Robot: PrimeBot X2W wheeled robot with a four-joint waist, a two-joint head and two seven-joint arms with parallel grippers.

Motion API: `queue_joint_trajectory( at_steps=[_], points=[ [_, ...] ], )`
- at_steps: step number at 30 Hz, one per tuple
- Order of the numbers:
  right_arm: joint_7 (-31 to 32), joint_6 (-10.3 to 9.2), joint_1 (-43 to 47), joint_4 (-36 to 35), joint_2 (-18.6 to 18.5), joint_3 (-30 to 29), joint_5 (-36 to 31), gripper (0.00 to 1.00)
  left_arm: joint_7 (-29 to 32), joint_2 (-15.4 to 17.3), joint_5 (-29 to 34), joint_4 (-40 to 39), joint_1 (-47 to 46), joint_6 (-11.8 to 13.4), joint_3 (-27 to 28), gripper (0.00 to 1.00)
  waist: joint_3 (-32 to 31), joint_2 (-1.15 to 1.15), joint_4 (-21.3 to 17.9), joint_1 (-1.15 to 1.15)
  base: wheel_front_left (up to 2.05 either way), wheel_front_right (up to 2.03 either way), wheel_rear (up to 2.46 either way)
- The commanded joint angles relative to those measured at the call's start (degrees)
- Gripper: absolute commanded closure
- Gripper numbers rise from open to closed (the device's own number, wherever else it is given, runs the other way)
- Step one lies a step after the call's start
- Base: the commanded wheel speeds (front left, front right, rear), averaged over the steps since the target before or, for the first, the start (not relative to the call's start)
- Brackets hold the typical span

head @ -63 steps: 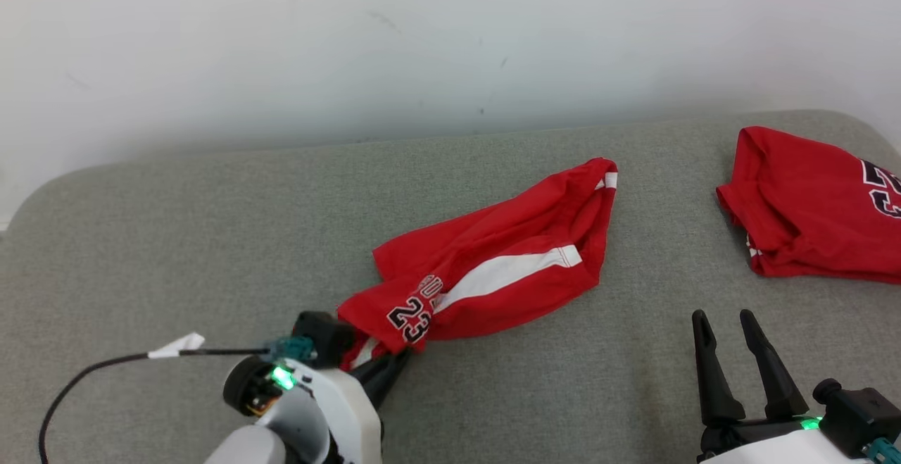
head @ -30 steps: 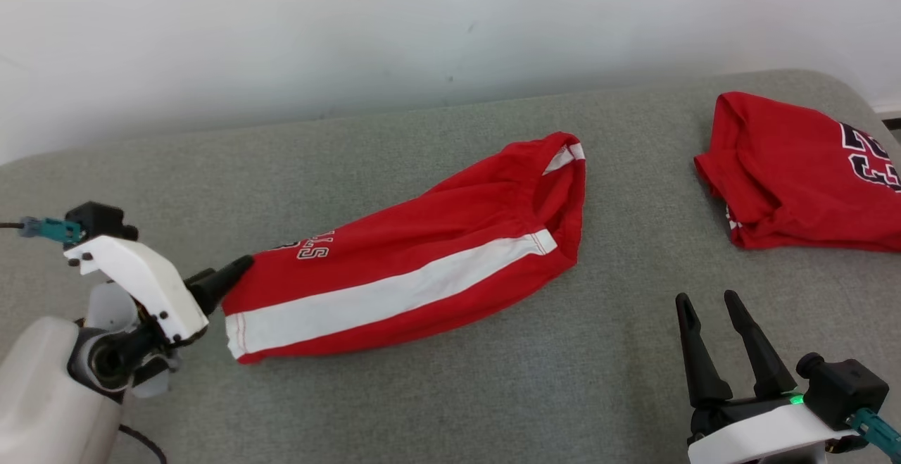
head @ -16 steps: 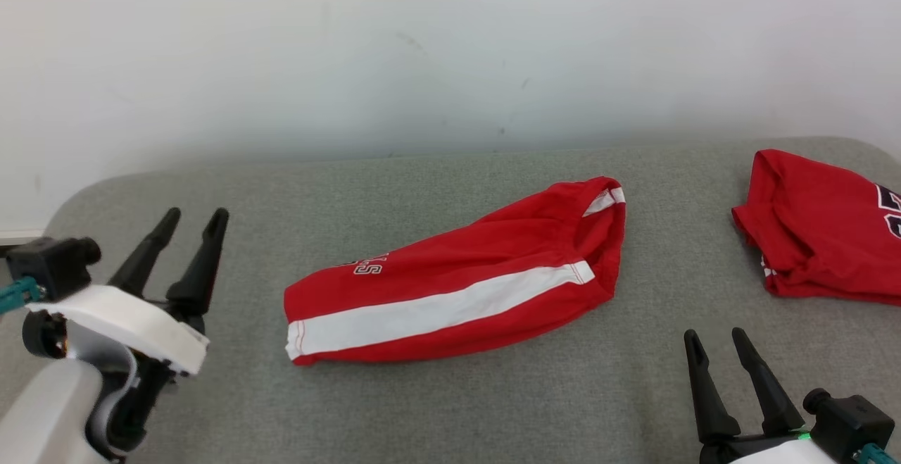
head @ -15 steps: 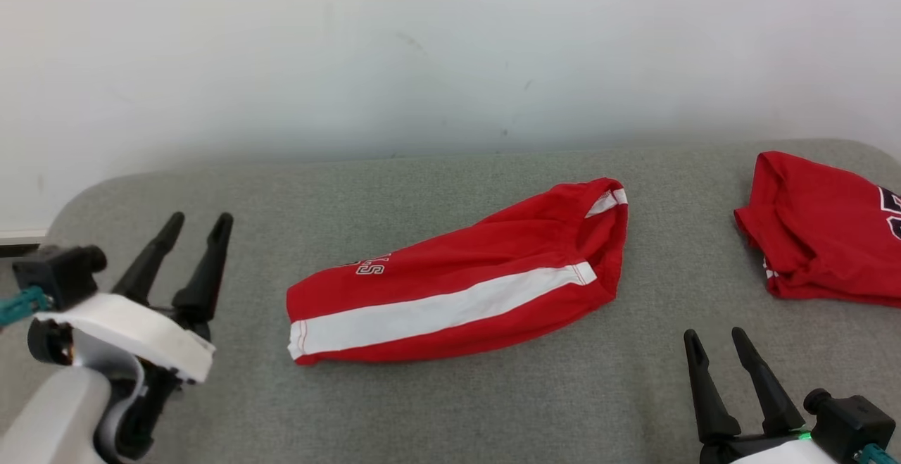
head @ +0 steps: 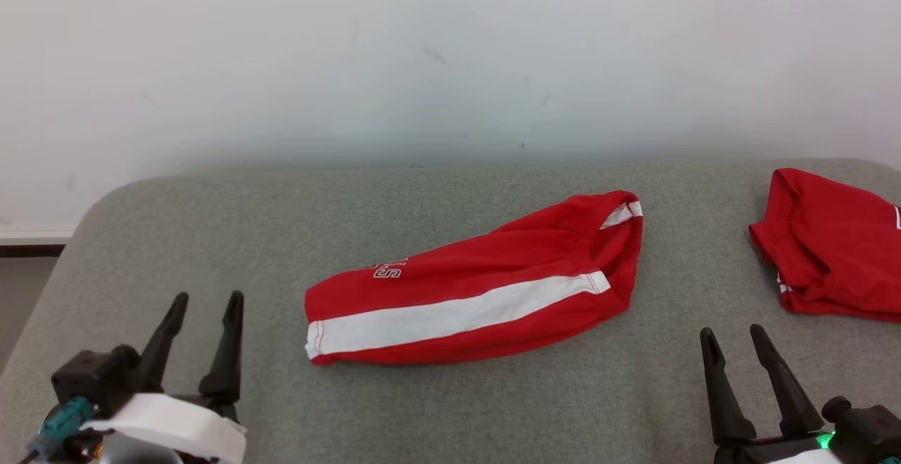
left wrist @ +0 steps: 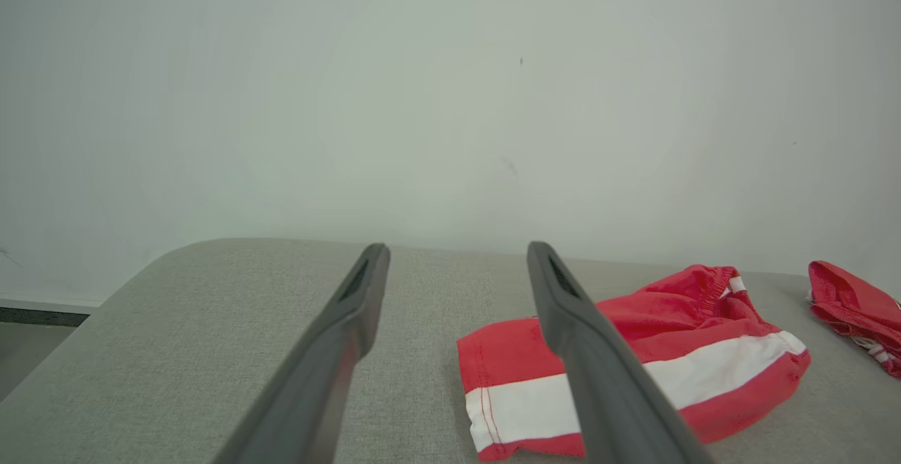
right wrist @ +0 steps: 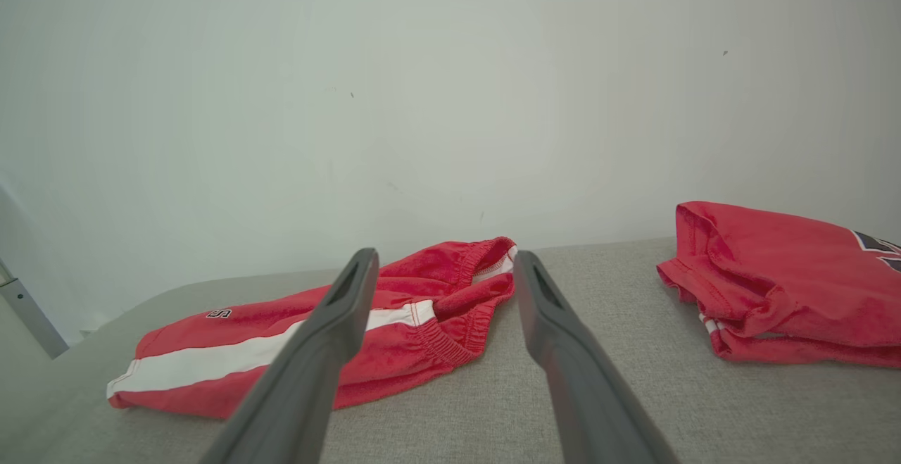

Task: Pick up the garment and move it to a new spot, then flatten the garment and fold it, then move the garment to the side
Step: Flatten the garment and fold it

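Head view has the garment [head: 479,295], a pair of red shorts with a white stripe [head: 457,312], lying slantwise in the middle of the grey fabric-covered counter [head: 211,224]. Nothing touches it. The left tool [head: 209,296] sits low at the near left and the right tool [head: 731,330] at the near right. Both have their fingers spread, grasp nothing, and are well apart from the cloth.

The shorts look only roughly laid out. The waistband [head: 626,239] at the far right end gapes and is rumpled, while the hem [head: 313,341] at the left end lies flatter.

Several things could go wrong from here:
- **Split layers:** a pinch at the waistband could catch only the upper layer, so the layers would part and any fold would come out crooked.
- **Bunching:** the cover looks grippy, so dragging the cloth rather than lifting it would probably bunch it again.
- **Snagged cover:** a tool coming down steeply may dig its long fingers into the soft cover and snag it along with the shorts.
- **Wrong item:** a second red garment [head: 838,246] lies near the right edge in the same colour, and a reach by the right tool could take it by mistake.
- **Overlap:** setting the shorts aside on the right could leave the two overlapping.
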Motion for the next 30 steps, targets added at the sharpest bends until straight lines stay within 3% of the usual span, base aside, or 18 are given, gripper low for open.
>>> queue_joint_trajectory(
  at_steps=[1, 6, 11, 19, 30],
  points=[
    [-0.3, 0.02, 0.7, -0.3, 0.0, -0.3, -0.1, 0.00, -0.4, -0.2, 1.3, -0.1, 1.0, 0.5, 0.4, 0.00, 0.0, 0.00, 0.0, 0.00, 0.00, 0.00, 0.00],
    [-1.5, 0.02, 1.2, -1.6, 0.3, -0.8, -1.6, 0.00, -0.3, -3.3, 4.7, -1.9, 4.8, 2.6, 3.6, 0.00, -0.2, 0.00, 0.0, 0.00, 0.00, 0.00, 0.00],
    [-2.1, 0.03, 2.4, -2.9, 1.0, -2.6, -3.3, 0.00, -0.3, -8.6, 9.3, -3.9, 8.8, 2.8, 8.0, 0.00, -0.3, 0.00, 0.1, 0.00, 0.00, 0.00, 0.00],
    [-2.2, 0.03, 3.2, -2.2, 1.6, -2.2, -5.4, 0.00, -0.3, -14.5, 15.9, -2.9, 11.6, -1.5, 11.5, 0.00, 0.4, 0.00, 0.2, 0.00, 0.00, 0.00, 0.00],
    [-2.2, 0.02, 1.1, -0.5, 1.2, -0.7, -5.8, 0.00, -0.4, -19.1, 21.1, -0.1, 9.4, -7.1, 14.6, 0.00, 2.0, 0.00, 0.0, 0.00, 0.00, 0.00, 0.00]
  ],
)
